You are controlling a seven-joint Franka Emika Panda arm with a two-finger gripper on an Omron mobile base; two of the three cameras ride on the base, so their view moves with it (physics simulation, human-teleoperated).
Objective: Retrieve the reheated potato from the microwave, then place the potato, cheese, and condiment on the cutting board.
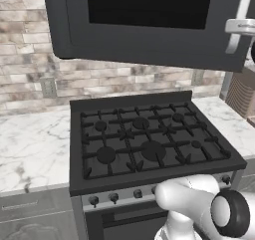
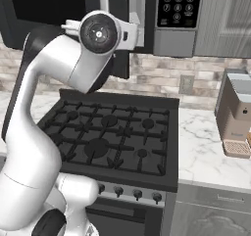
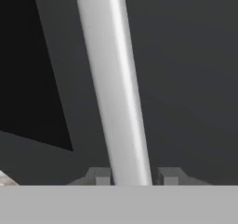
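Step in hand: opening the microwave; judged from the grip on its door handle, door not yet swung wide.
Gripper: the two dark fingertips sit one on each side of the silver bar, touching or nearly so; jaws clamped on the handle.
Microwave: mounted above the gas stove; keypad at the door's right in the right base view.
Potato: presumably inside behind the dark window; cannot tell, interior hidden.
Cheese, condiment, cutting board: positions cannot be told here.
Advice: pull along the arc about the hinge on the side away from the handle, not straight out; keep the pads square to the bar so it does not slip.
Risk: the smooth round bar may slide through the pads; the raised elbow is close to the door face.
Next: keep hold, pull the door wider open.
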